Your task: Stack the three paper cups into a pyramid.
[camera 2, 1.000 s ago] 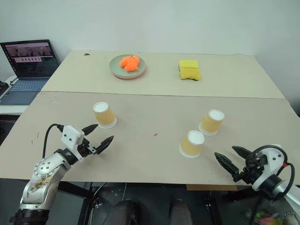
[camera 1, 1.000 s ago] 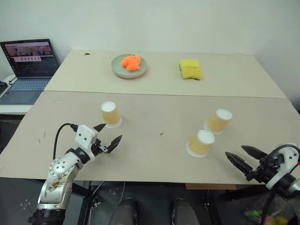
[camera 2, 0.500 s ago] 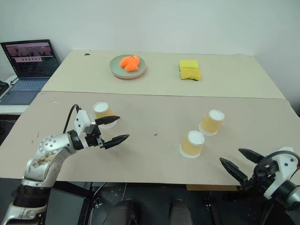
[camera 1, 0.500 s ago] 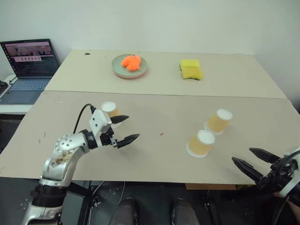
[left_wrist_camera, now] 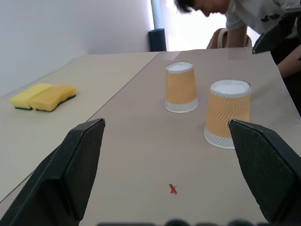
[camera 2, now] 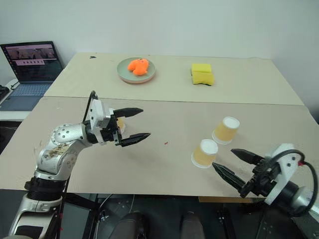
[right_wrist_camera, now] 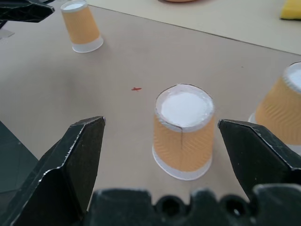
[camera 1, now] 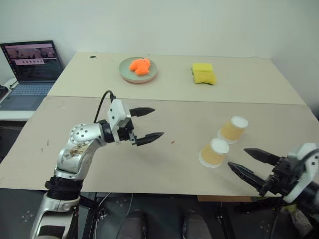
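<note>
On the far left a laptop (camera 1: 31,64) sits open on a side desk.

The left gripper (camera 1: 148,123) hangs above the table (camera 1: 164,164) with its two black fingers spread wide apart. It holds nothing and touches nothing. It points across the table toward the right side. One paper cup (camera 2: 119,124) stands upside down on the table right behind this gripper, so only in the right eye view does a bit of it peek out between the fingers. The right wrist view shows this same cup (right_wrist_camera: 83,26) whole, far off on the left side of the table.

At the back of the table there is one round plate (camera 1: 138,75) with one orange thing (camera 1: 140,66) on it. To the right of the plate lie two yellow sponges (camera 1: 203,73), side by side and touching.

Next come two more paper cups, both upside down with the white base on top. The nearer cup (camera 1: 213,152) and the farther cup (camera 1: 233,128) stand close together but do not touch.

That makes three cups in all, and none sits on another.

The right gripper (camera 1: 249,164) is at the front right edge of the table. Its two fingers are also spread wide and hold nothing. They point at the nearer cup (right_wrist_camera: 183,133) and do not touch it.

The left wrist view shows a person (left_wrist_camera: 240,19) leaning in at the far end of the table.
</note>
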